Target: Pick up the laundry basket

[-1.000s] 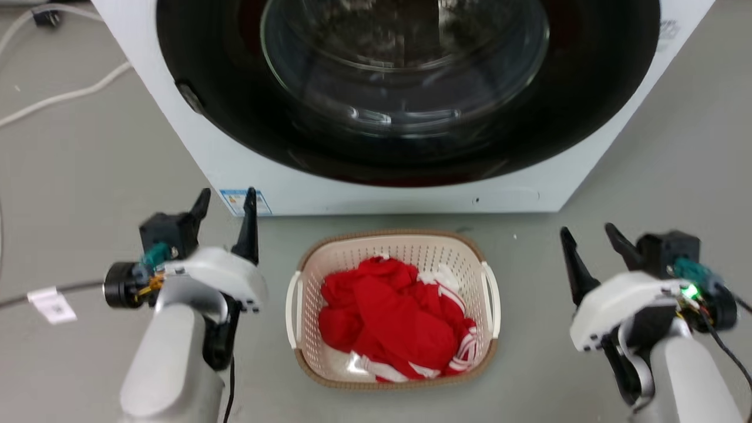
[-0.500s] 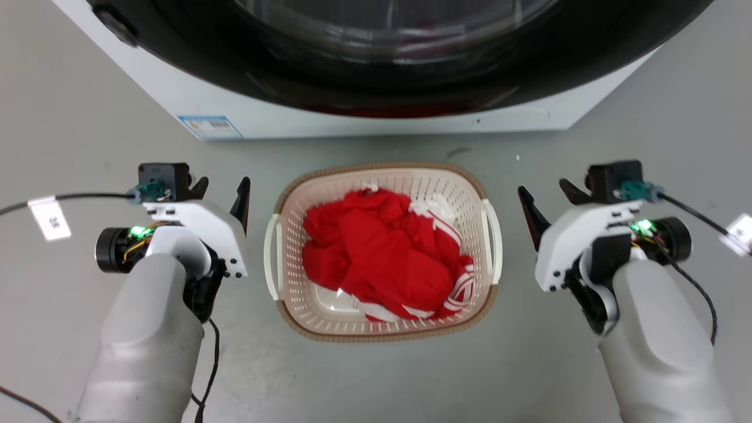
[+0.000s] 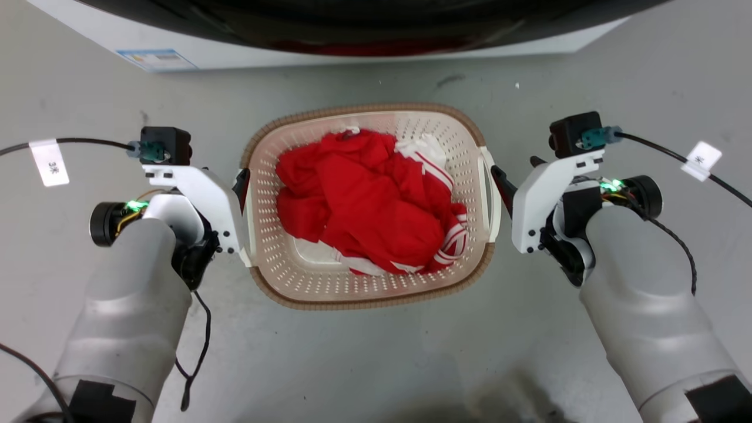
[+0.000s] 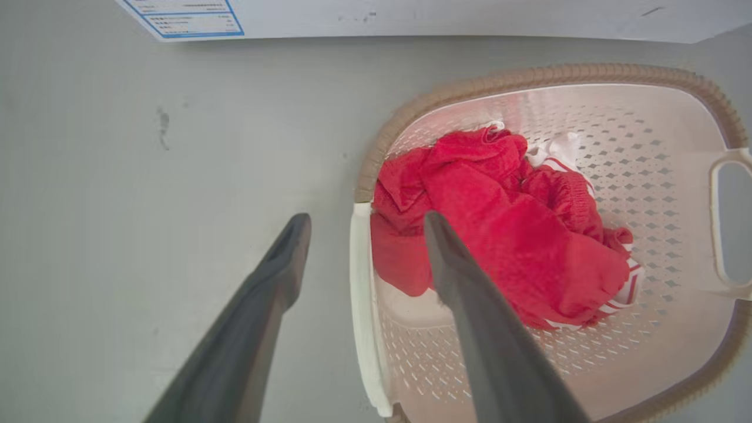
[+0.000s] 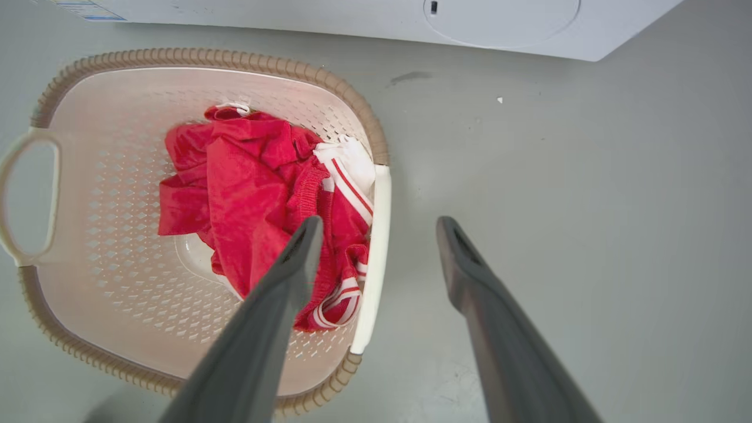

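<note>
The laundry basket (image 3: 364,110) stands on the grey floor, cream perforated plastic with a brown rim, holding red and white clothes (image 3: 364,205). My left gripper (image 3: 235,179) is open and hangs over the basket's left white handle (image 4: 361,305). In the left wrist view the left gripper (image 4: 365,218) has one finger outside the basket and one over the clothes. My right gripper (image 3: 512,165) is open too. In the right wrist view the right gripper (image 5: 380,223) straddles the right handle (image 5: 376,252) the same way. Neither gripper holds anything.
The white washing machine (image 3: 376,44) with its dark door stands just beyond the basket, a blue label (image 3: 155,59) on its lower left corner. Black cables with white tags (image 3: 50,161) trail from both wrists. Grey floor (image 3: 376,364) lies open in front of the basket.
The head camera has tilted down, so the washer has slid up the picture. Both grippers, still open, have closed in from beside the basket to over its side handles.
</note>
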Robot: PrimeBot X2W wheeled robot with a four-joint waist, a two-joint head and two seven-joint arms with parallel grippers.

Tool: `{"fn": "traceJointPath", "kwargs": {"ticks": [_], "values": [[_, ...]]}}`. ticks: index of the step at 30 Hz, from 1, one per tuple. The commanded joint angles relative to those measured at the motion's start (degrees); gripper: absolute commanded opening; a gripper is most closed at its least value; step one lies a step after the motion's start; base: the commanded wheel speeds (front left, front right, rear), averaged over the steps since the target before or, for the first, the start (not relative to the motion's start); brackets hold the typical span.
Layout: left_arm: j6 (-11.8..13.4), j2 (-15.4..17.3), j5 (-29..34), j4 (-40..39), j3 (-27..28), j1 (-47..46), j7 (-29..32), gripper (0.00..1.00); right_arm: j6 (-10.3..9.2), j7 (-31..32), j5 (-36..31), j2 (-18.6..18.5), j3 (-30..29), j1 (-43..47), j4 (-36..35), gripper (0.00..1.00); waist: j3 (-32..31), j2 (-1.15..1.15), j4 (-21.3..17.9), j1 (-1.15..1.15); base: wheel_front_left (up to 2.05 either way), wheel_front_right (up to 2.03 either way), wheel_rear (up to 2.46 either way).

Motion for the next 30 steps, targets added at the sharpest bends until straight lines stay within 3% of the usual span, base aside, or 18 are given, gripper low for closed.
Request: {"fn": "traceJointPath", "kwargs": {"ticks": [1, 12, 30], "values": [[-0.1, 0.8, -0.9, 0.6, -0.8, -1.2, 0.6, 1.00, -0.04, 0.1, 0.7, 0.1, 1.0, -1.9, 1.3, 1.00, 1.9, 0.00, -0.7, -0.01, 0.00, 0.00, 0.00], [-0.1, 2.5, -6.9, 3.6, -7.3, -5.4, 3.5, 1.00, -0.04, 1.6, 8.7, 0.1, 9.1, -9.0, 9.9, 1.00, 7.8, 0.00, -1.1, -0.01, 0.00, 0.00, 0.00], [-0.1, 2.3, -12.0, 6.5, -14.3, -9.6, 2.1, 1.00, -0.04, 0.7, 17.8, 0.1, 18.2, -14.5, 14.4, 1.00, 12.4, 0.00, -1.0, -0.01, 0.00, 0.00, 0.00]]}}
